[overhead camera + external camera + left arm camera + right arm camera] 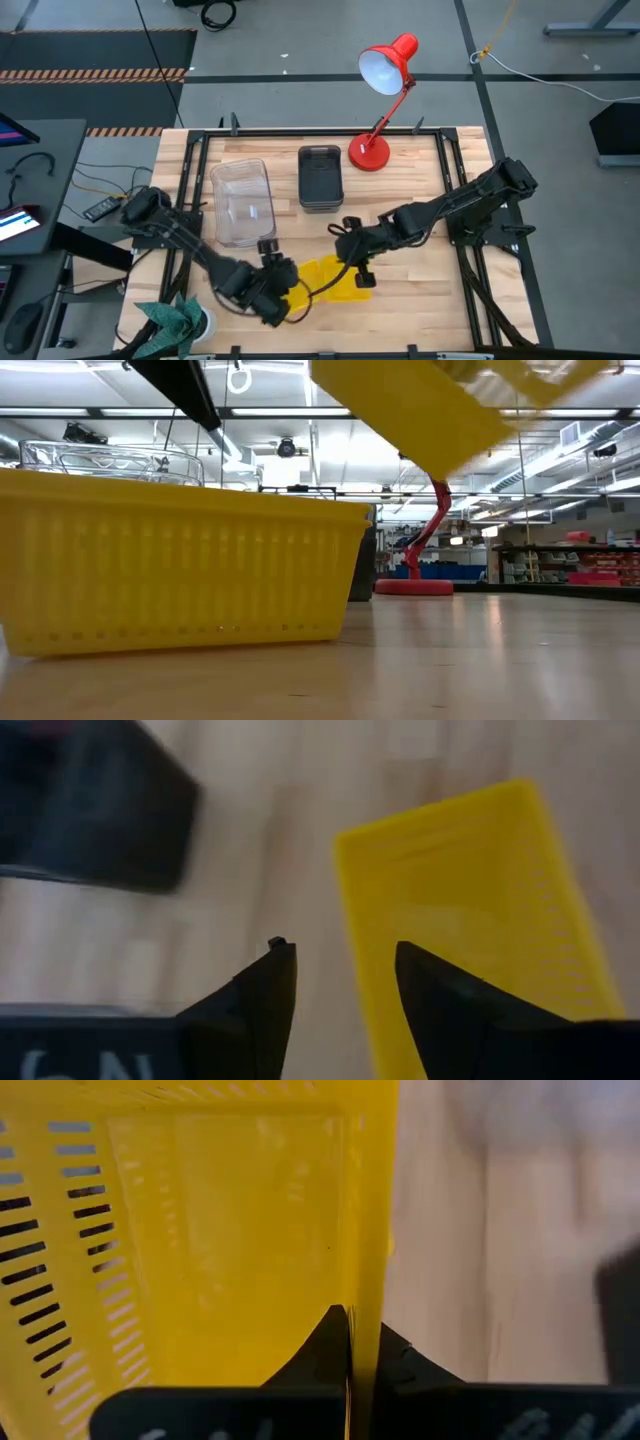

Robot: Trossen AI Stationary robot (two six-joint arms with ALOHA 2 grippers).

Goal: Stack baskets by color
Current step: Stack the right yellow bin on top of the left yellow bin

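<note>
One yellow basket (180, 570) rests on its bottom on the table, near the front edge (312, 275). My right gripper (358, 1345) is shut on a second yellow basket (450, 400), which hangs tilted in the air just to the right (350, 290). My left gripper (345, 990) is open above the table. The side edge of a yellow basket (470, 920) shows beyond the gap between its fingers; I cannot tell whether they touch it. Farther back on the table are a clear basket (242, 203) and a dark grey basket (320, 178). My right gripper pinches the side wall of the lifted yellow basket at its rim (365, 1295), one finger inside the basket and one outside. The basket is clear of the table and tilted.
A red desk lamp (385, 90) stands at the far edge, right of the grey basket. A teal object (175, 318) sits at the front left corner. Bare wood stretches across the right half of the table (430, 290).
</note>
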